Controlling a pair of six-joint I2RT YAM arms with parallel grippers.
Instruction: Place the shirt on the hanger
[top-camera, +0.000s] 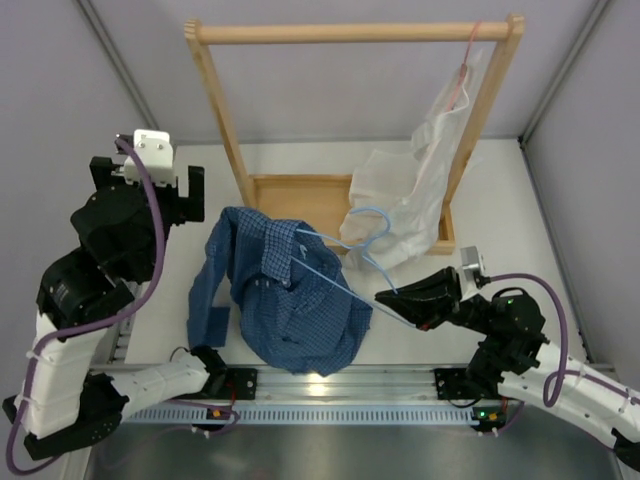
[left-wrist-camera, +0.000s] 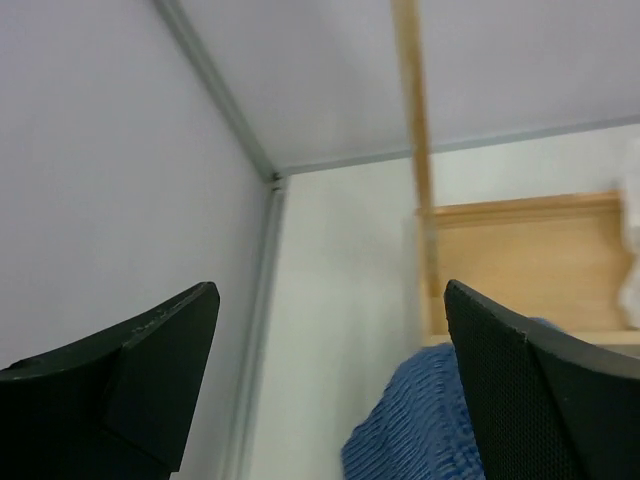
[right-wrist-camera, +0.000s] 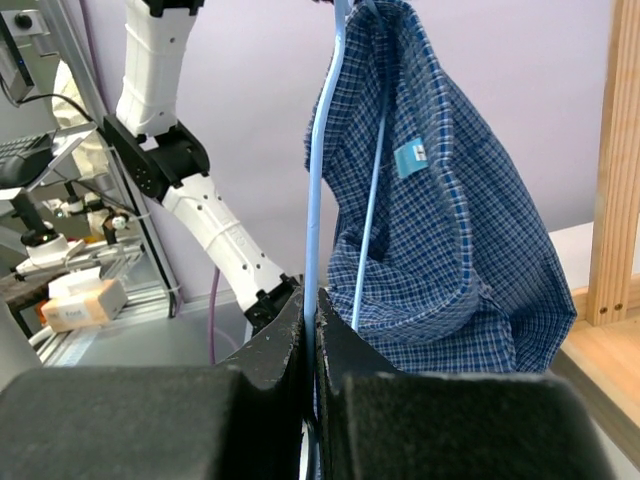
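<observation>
on hanger (right-wrist-camera: 314, 200) — shirt (top-camera: 290, 300) draped, right gripper (top-camera: 388, 297) pinching hanger

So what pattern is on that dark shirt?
A fine dark blue and white check; the shirt shows it best in the right wrist view.

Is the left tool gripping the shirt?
No: in the left wrist view the left tool stands wide open with nothing between its jaws, and the shirt lies beyond it.

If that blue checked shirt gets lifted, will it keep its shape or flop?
Probably floppy: the shirt sags in loose folds from the hanger. Likely light, since that thin wire, pinched in the right tool, carries it without visibly bending. It might slip, being bunched toward one side.
</observation>
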